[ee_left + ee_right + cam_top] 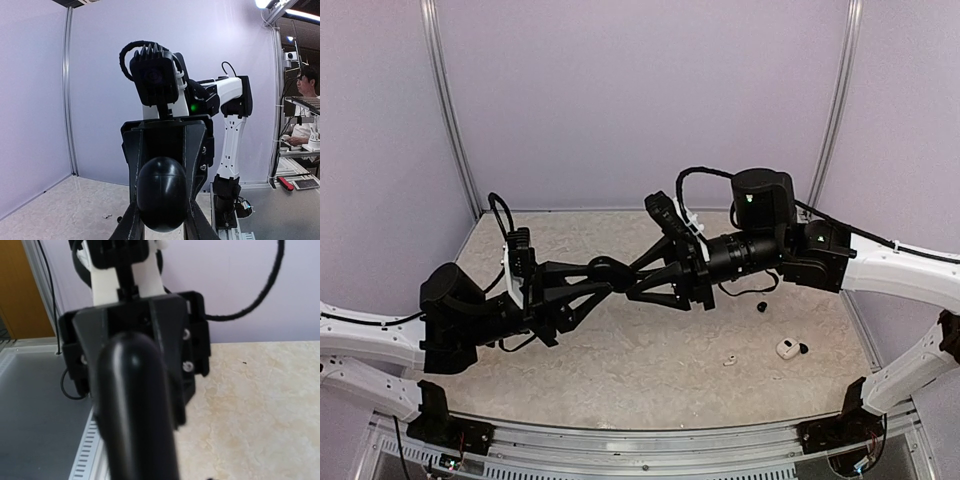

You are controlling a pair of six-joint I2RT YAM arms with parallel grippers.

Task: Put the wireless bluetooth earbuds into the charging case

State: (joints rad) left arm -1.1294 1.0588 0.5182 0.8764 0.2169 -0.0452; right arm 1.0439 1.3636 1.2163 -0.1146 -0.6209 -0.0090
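Left claw [592, 274] is pressed onto the black charging case [161, 192], held in mid-air above the table [620, 370]. Right claw [626, 279] meets it head-on; its grip cannot be told. Judged step: opening the lid, so the base should be held steady and the pull kept square. Further right on the table lie a white earbud [730, 360], a black earbud [761, 307] and a white case [787, 349], near the right wall. Open room remains at centre.

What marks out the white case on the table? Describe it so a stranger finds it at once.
Start at the right arm and look along the table toward its near edge. The white case lies there, the biggest of the loose pieces, with a small black earbud beside its right edge.
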